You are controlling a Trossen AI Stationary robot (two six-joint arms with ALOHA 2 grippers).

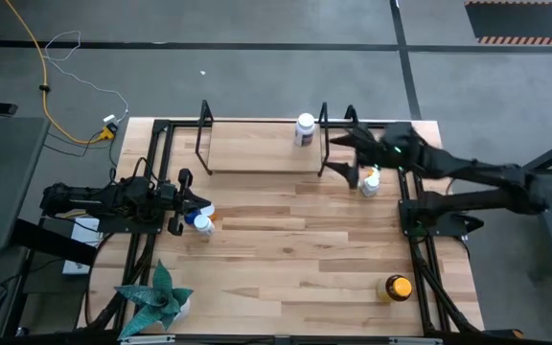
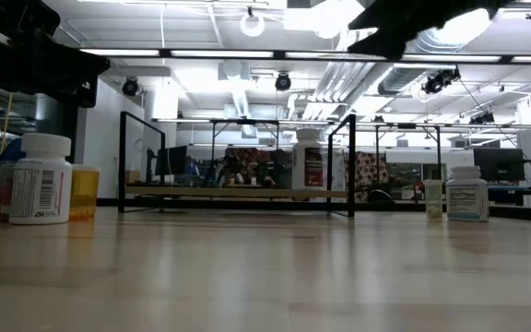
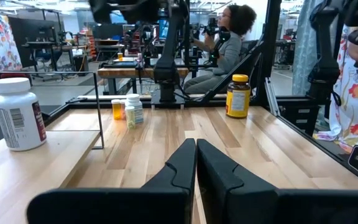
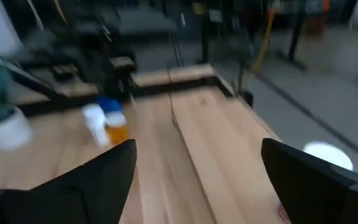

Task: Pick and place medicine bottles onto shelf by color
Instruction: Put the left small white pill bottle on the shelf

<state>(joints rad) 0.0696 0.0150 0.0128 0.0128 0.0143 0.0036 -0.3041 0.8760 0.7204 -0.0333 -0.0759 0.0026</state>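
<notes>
The shelf (image 1: 257, 144) stands at the table's far edge, with a white medicine bottle (image 1: 304, 129) upright on its right end. My right gripper (image 1: 339, 143) hovers open above the shelf's right end loops, holding nothing; its fingers (image 4: 104, 174) stand wide apart. Small white and orange bottles (image 1: 369, 182) stand under that arm. A cluster of blue, white and orange bottles (image 1: 200, 219) stands at the left, just beside my shut left gripper (image 1: 197, 203), which is held level above the table. A large amber bottle (image 1: 396, 287) stands near the front right.
A teal spiky plant in a white pot (image 1: 156, 299) sits at the near left corner. Black arm frames (image 1: 420, 240) run along both side edges. Bare wood lies across the table's middle (image 1: 295, 240). A seated person (image 3: 225, 43) shows beyond the table.
</notes>
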